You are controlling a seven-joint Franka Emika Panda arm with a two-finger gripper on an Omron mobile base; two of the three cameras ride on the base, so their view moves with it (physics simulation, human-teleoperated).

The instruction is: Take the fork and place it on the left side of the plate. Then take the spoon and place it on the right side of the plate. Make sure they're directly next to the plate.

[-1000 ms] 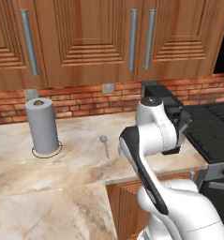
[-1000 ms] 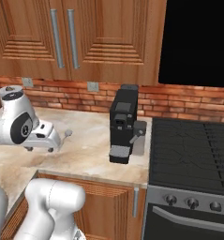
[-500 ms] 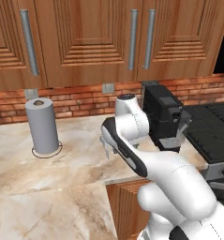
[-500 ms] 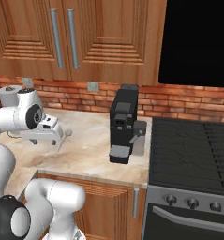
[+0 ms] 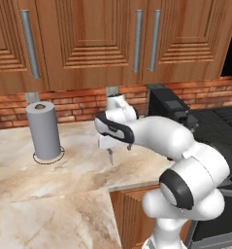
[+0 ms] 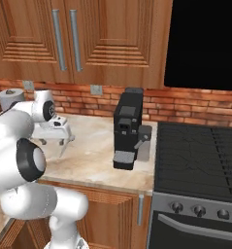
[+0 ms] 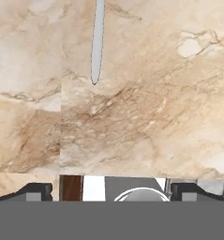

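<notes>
A slim grey metal utensil (image 7: pixel 97 42) lies on the marble counter; in the hand view I see its tapering handle, and its head runs off the top edge, so I cannot tell fork from spoon. My gripper (image 7: pixel 111 190) hovers just above it, open, with the finger tips (image 7: pixel 36 190) wide apart and nothing between them. In the left base view the gripper (image 5: pixel 112 147) hangs over the utensil (image 5: pixel 110 157), whose handle end pokes out below the hand. The right base view shows the gripper (image 6: pixel 54 141) low over the counter. The blue plate is out of view.
A grey paper towel roll (image 5: pixel 43 130) stands on the counter to the left. A black coffee machine (image 5: pixel 168 104) (image 6: pixel 128 129) sits to the right, with the stove (image 6: pixel 200 151) beyond it. The counter's front edge (image 5: pixel 137 185) runs close below the gripper.
The arm has reached forward, toward the back wall, over the utensil on the counter. The utensil itself has not moved.
</notes>
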